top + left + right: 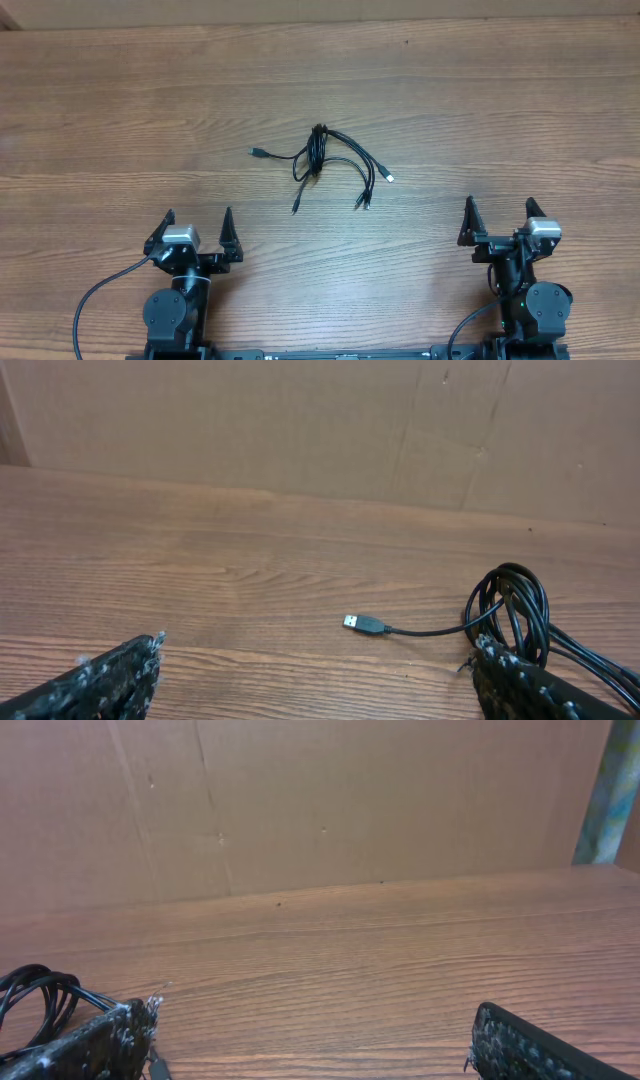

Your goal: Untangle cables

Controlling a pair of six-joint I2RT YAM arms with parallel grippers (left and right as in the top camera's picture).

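Midway across the table [110, 90], ahead of both arms, the cables [318, 150] are lying bunched, loops pointing away and plugs fanning back toward the robot. The left gripper [198, 214] is sitting nearer, with the bundle ahead and to its right. The right gripper [500, 204] is sitting farther off. Both are standing with jaws wide apart, holding nothing.

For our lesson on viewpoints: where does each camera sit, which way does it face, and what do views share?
Overhead: above the table, looking straight down; cables centre, left gripper and right gripper, open, at the near edge.
Left wrist: low, facing the back wall; own fingers at bottom corners, cables right.
Right wrist: same; own fingers, cables far left.
Shared: the cables, in all three.
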